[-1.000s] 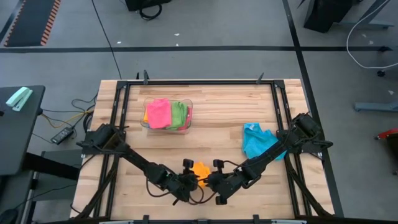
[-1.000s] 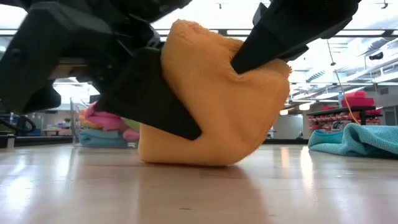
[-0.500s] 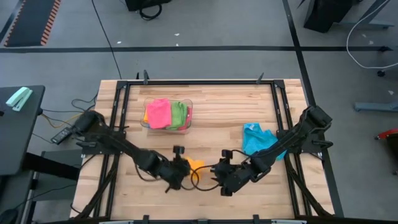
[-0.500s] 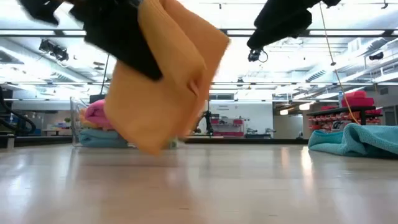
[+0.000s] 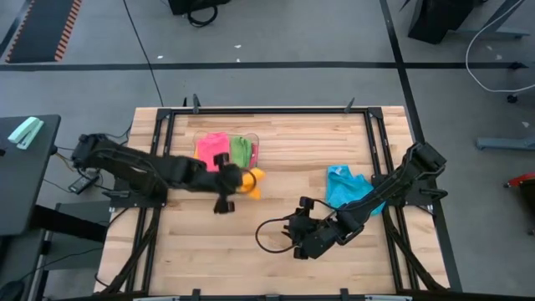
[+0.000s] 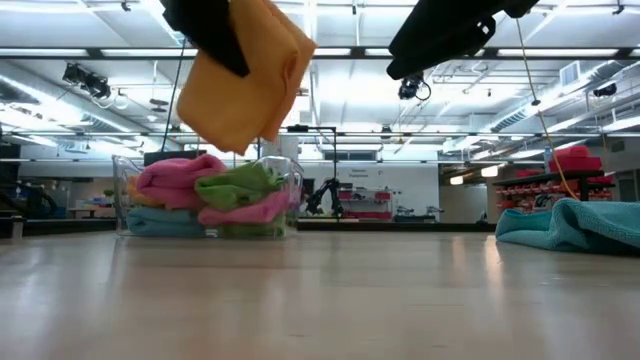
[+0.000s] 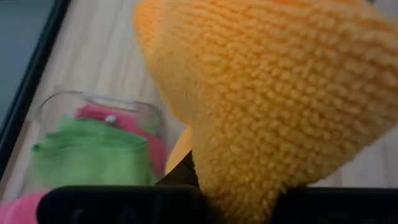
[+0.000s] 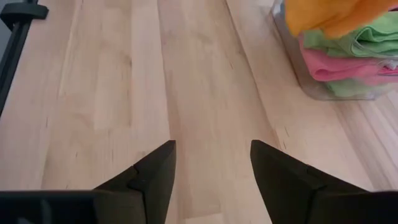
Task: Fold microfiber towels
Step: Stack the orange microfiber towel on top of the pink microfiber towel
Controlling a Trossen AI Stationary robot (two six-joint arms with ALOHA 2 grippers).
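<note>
Orange towel [image 5: 251, 180] was held up by the bin [image 5: 253, 166] — could've flopped open.

Left gripper [image 5: 226, 181] was clamped on it; right gripper [image 8: 211, 168] was spread and empty over bare table [image 5: 284, 150] — the fold wasn't pinned, so it might've been undone on release.

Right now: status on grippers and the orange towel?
Left gripper shut on orange towel, lifted beside clear bin. Right gripper open, empty, over bare table. Nothing blocking.

Orange towel [image 5: 249, 179], pink [image 5: 212, 150] & green [image 5: 241, 152] towels in clear bin [image 6: 120, 195], teal towel [image 5: 343, 189], light wood table [image 5: 292, 150].
</note>
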